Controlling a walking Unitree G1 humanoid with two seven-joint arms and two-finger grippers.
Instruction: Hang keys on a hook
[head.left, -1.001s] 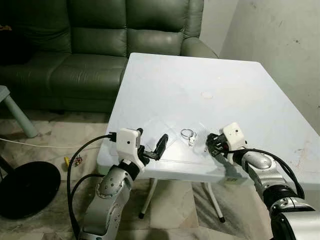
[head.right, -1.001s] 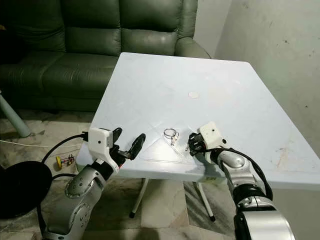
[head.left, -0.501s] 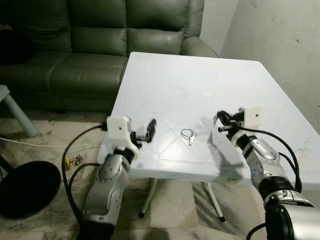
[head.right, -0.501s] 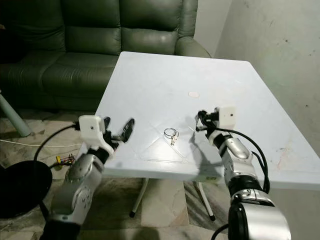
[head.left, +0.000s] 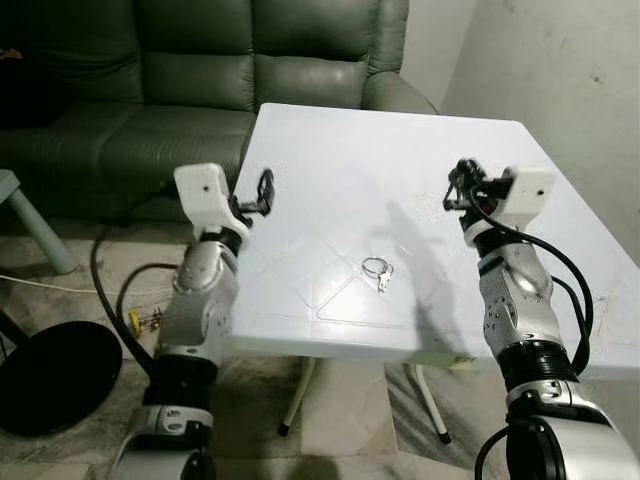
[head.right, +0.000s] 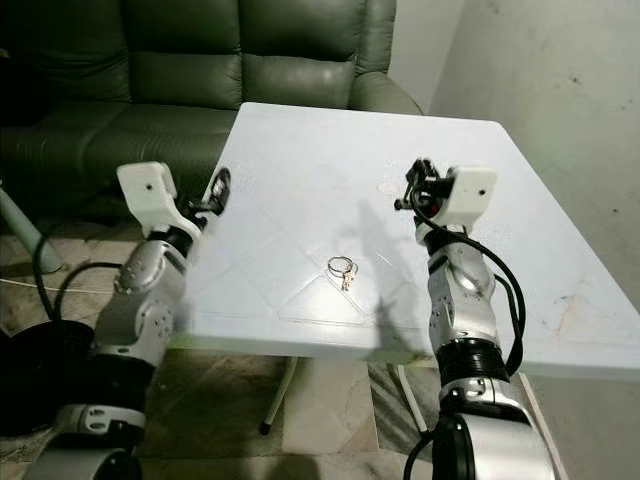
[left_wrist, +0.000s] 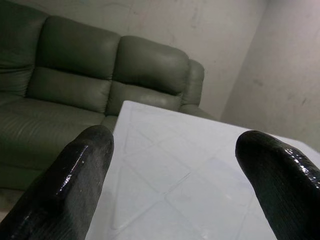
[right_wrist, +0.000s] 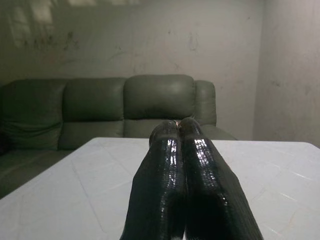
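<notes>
White table (head.left: 350, 160) holds small silvery keys (head.left: 376, 270), seemingly ringed.

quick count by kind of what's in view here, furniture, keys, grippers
sofa: 1
white table: 1
key ring with keys lying on the table: 1
grippers: 2, the left gripper open, the right gripper shut
total: 5

A white table (head.left: 330, 170) bears a key ring (head.left: 377, 270).
</notes>
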